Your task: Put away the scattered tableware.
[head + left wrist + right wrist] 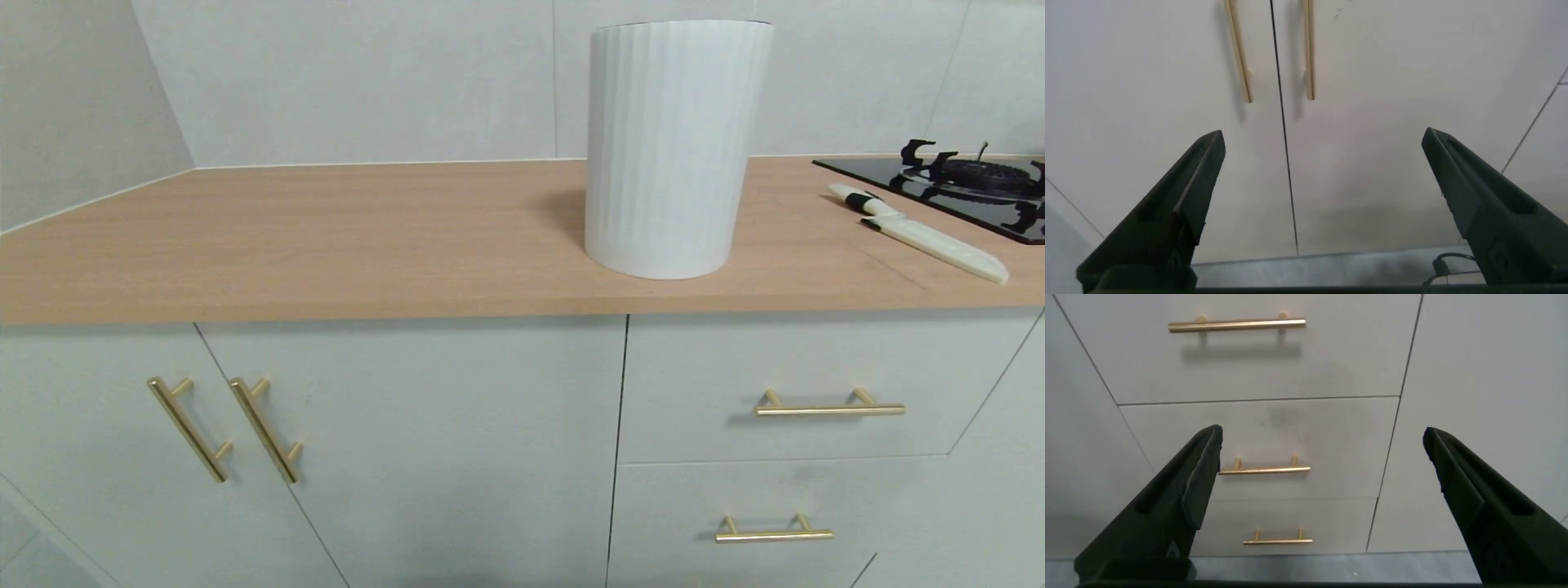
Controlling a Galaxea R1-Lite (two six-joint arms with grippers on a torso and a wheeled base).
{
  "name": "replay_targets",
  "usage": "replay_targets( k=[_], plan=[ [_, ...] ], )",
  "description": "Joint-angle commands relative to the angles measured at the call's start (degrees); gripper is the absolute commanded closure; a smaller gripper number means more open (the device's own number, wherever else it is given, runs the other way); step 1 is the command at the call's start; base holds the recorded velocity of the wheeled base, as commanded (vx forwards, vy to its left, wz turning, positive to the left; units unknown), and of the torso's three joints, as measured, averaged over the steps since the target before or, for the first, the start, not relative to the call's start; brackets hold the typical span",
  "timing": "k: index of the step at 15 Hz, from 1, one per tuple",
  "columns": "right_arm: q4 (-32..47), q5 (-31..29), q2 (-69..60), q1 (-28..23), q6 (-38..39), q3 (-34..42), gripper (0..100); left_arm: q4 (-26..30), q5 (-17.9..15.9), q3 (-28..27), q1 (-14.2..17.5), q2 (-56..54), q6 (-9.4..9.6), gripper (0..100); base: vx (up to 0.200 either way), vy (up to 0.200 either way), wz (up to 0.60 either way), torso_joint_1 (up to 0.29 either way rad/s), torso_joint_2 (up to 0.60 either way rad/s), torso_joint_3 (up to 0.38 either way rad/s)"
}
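Note:
A tall white ribbed holder (671, 147) stands on the wooden countertop (326, 237). To its right lies a white knife (918, 232) with a black band on its handle, next to the stove. My left gripper (1323, 143) is open, down in front of the cabinet doors (1372, 147), nothing between its fingers. My right gripper (1323, 441) is open too, facing the drawer fronts (1266, 433) below the counter.
A black gas hob (971, 184) sits at the counter's far right. Two gold handles (220, 426) mark the left cabinet doors; the drawers on the right carry horizontal gold handles (829, 406). Tiled walls close the back and left.

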Motion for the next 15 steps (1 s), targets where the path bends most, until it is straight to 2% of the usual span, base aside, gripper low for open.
replay_targets(
  k=[1, 10, 13, 15],
  plan=[
    [0.0, 0.0, 0.1, 0.0, 0.0, 0.0, 0, 0.0, 0.0, 0.0, 0.0, 0.0, 0.02, 0, 0.0, -0.2, 0.0, -0.002, 0.0, 0.007],
    [0.0, 0.0, 0.1, 0.0, 0.0, 0.0, 0, 0.0, 0.0, 0.0, 0.0, 0.0, 0.02, 0, 0.0, 0.0, 0.0, 0.0, 0.0, 0.0],
    [0.0, 0.0, 0.1, 0.0, 0.0, 0.0, 0, 0.0, 0.0, 0.0, 0.0, 0.0, -0.07, 0, 0.2, 0.0, 0.0, 0.001, 0.0, 0.002],
    [0.0, 0.0, 0.1, 0.0, 0.0, 0.0, 0, 0.0, 0.0, 0.0, 0.0, 0.0, -0.07, 0, 0.0, 0.0, 0.0, 0.0, 0.0, 0.0]
  ],
)
